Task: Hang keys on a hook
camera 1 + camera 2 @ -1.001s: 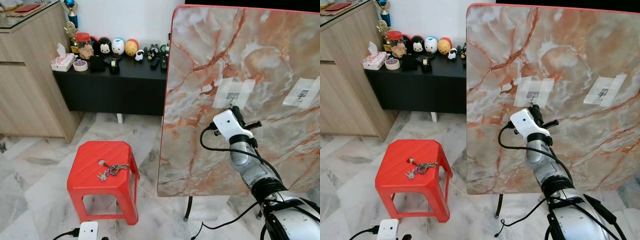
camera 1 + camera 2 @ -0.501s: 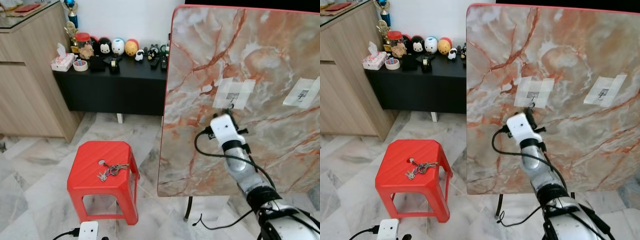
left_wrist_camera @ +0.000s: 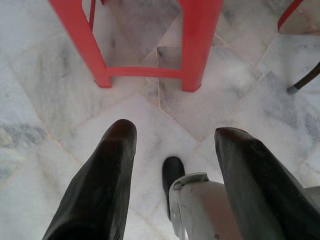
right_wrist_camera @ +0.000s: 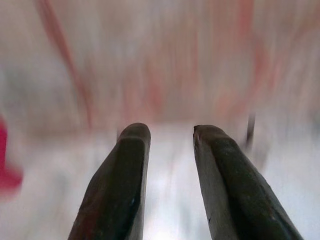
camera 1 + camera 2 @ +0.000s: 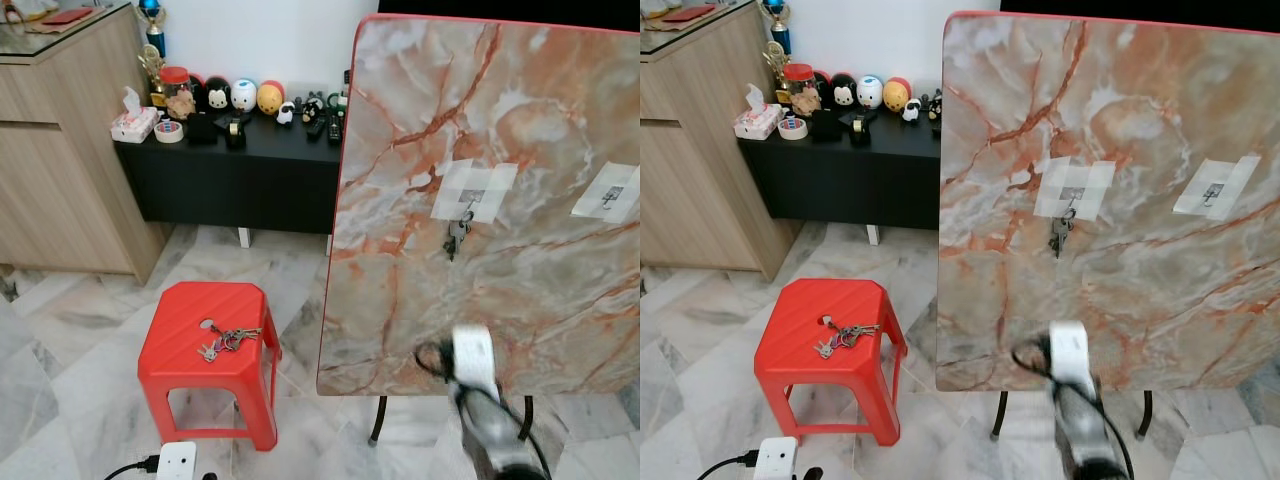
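1. An upright marble-patterned board with a red edge (image 5: 500, 200) stands on thin dark legs on the pale marble floor (image 5: 70, 400). Two strips of clear tape on its face each hold a small metal hook: the left hook (image 5: 470, 196) and the right hook (image 5: 607, 192), well apart.
2. A small bunch of silver keys (image 5: 456, 232) hangs from the left hook and lies flat against the board just below the tape.
3. A second bunch of keys on a ring (image 5: 225, 340) lies on the seat of a red plastic stool (image 5: 210, 355), to the left of the board and apart from it.
4. The right claw (image 4: 167, 150) is seen in the right wrist view; its two black fingers (image 4: 120, 180) are parted with a clear gap and hold nothing. The background there is motion-blurred. In the head views the right arm's white wrist housing (image 5: 472, 355) is low in front of the board's bottom edge, blurred, well below the hanging keys.
5. The left claw (image 3: 172, 150) hangs low over the floor, its fingers (image 3: 102, 185) spread apart and empty, with the stool's red legs ahead of it.
6. Behind the stool, a low black worktop (image 5: 240, 165) carries a row of small figurines (image 5: 243, 95), a tissue box (image 5: 133, 122) and a roll of tape (image 5: 168, 132). A light wooden cabinet (image 5: 60, 150) stands at its left.
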Robot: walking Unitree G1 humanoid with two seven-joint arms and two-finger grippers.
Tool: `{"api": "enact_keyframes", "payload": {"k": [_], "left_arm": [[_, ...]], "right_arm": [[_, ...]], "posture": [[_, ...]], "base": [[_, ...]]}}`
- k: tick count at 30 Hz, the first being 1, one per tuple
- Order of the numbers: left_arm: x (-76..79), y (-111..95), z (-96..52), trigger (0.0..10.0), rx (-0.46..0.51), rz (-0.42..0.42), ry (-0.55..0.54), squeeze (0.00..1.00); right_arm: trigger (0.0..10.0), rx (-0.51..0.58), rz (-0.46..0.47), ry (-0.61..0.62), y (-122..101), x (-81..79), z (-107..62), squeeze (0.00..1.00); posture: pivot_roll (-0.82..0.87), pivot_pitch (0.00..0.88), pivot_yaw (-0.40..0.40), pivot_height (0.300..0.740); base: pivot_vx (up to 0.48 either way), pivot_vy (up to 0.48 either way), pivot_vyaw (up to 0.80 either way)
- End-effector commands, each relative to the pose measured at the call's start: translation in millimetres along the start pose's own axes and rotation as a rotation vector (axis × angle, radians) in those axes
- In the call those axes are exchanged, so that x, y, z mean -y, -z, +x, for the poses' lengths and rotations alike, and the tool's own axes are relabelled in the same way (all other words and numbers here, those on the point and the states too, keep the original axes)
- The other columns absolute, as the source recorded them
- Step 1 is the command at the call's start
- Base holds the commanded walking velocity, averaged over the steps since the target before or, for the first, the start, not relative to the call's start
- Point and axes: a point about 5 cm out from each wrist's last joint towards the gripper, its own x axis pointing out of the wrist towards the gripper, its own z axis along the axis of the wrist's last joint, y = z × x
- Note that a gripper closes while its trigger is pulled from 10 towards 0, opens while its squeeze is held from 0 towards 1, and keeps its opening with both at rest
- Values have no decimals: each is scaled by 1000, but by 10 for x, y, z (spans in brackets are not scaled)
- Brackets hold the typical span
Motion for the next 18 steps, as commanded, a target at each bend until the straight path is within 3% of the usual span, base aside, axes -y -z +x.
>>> {"api": "enact_keyframes", "payload": {"k": [1, 5, 13, 16, 18], "left_arm": [[-7, -3, 2, 10000, -2, 13, 7, 0], [-49, -1, 2, 10000, -12, 17, 11, 0], [-69, 24, 0, 10000, -39, 20, 19, 0], [-65, 24, 1, 10000, -40, 16, 17, 0], [-64, 20, 4, 10000, -41, 17, 20, 0]], "right_arm": [[10000, -52, 14, -20, 104, -26, -21, 0], [10000, -253, 38, -46, 590, -27, -179, 0], [10000, -244, 134, -36, 562, -49, -168, 0], [10000, -238, 140, -44, 526, -59, -153, 0], [10000, -232, 90, -71, 498, -83, -142, 0]], "posture": [[61, 0, -73, 740], [84, 0, -65, 740], [67, 0, -51, 740], [67, 0, -51, 740], [72, 0, -51, 740]], "base": [[0, 0, 0], [0, 0, 0], [0, 0, 0], [0, 0, 0], [0, 240, 0]]}}
